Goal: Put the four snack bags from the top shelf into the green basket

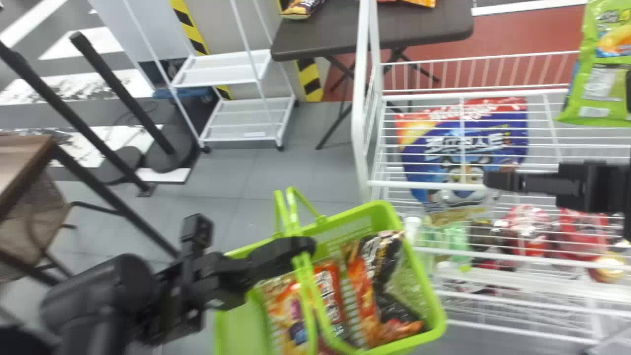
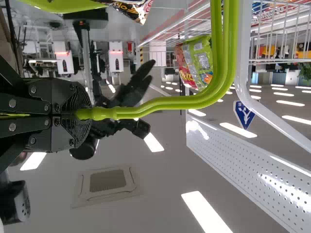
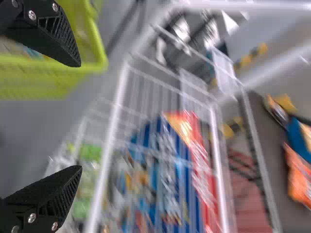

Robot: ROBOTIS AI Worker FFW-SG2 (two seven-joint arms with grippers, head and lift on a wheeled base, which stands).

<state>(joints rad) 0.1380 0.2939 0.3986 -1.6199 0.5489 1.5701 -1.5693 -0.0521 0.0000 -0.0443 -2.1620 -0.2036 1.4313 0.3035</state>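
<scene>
My left gripper (image 1: 300, 244) is shut on the handle of the green basket (image 1: 436, 308); in the left wrist view the same gripper (image 2: 80, 115) grips the handle (image 2: 160, 103). Several snack bags (image 1: 330, 291) lie in the basket. Over the wire rack, right of the basket, is my right gripper (image 1: 498, 180). In the right wrist view the right gripper (image 3: 77, 116) stands open, nothing between its fingers, with the basket (image 3: 53, 80) past one fingertip. A green snack bag (image 1: 594, 74) is at the rack's far right, apart from the visible fingertip.
A large blue and red bag (image 1: 463, 148) shows through the wires of the rack (image 1: 424, 185), with red and green packs lower down. The rack's white post stands just beyond the basket. Behind are a dark table (image 1: 394, 29) and a white shelf cart (image 1: 246, 118).
</scene>
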